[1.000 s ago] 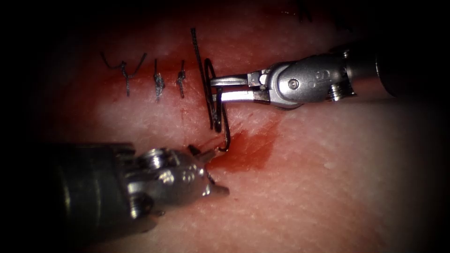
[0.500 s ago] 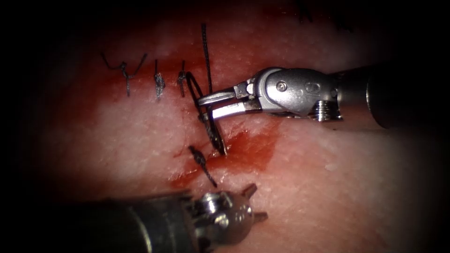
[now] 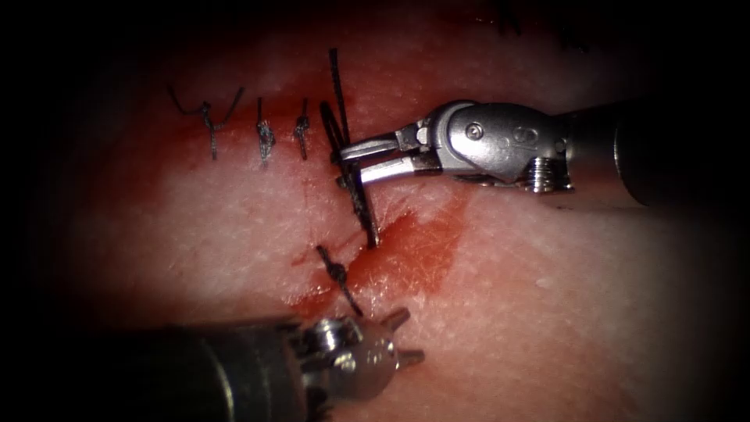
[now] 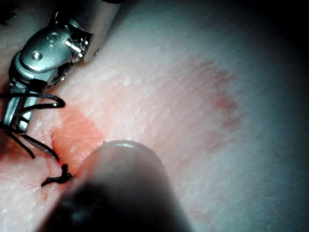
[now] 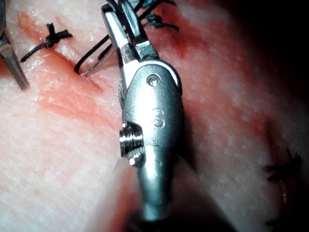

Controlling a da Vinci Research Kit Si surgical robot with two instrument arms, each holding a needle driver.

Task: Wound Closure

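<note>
Thread: black suture thread, running steeply from the right tool down to the red fluid, lower end at the tissue surface; whether it enters cannot be told.
Right tool: silver wristed needle driver [image 3: 349, 161], jaws slightly parted around the black thread loop [image 3: 334, 133]; a firm hold cannot be confirmed.
Left tool: silver needle driver [image 3: 410, 337], jaws apart, holding nothing, just below a short knotted thread end [image 3: 336, 273].
Tissue: pale pink pork surface [image 3: 547, 312], open room right of the red fluid patch [image 3: 414, 250].
Stitches: three dark knotted sutures [image 3: 264, 137] to the left.
</note>
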